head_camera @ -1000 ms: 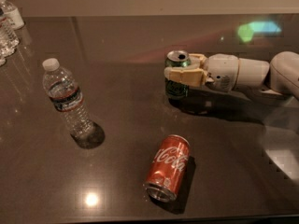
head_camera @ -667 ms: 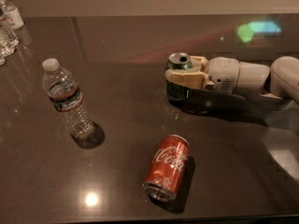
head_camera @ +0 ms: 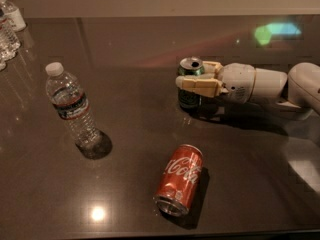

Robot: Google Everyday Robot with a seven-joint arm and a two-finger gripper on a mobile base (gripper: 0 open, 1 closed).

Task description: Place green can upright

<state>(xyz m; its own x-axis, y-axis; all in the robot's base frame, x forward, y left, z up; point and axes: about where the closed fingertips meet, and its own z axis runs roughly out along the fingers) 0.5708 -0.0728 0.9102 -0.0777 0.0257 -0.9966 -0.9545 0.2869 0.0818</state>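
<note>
The green can (head_camera: 189, 99) stands upright on the dark table (head_camera: 130, 109), right of centre, its silver top facing up. My gripper (head_camera: 192, 75) reaches in from the right on a white arm, and its cream fingers (head_camera: 197, 85) sit on either side of the can's upper half, opening. The can's lower part shows below the near finger and seems to rest on the table.
A red Coca-Cola can (head_camera: 179, 186) lies on its side in front of the green can. A clear water bottle (head_camera: 72, 105) stands upright at the left. More water bottles (head_camera: 10, 26) stand at the far left corner. The table's front edge runs along the bottom.
The gripper and the green can have stayed in about the same place. The can stays upright between the fingers. The other objects have not moved.
</note>
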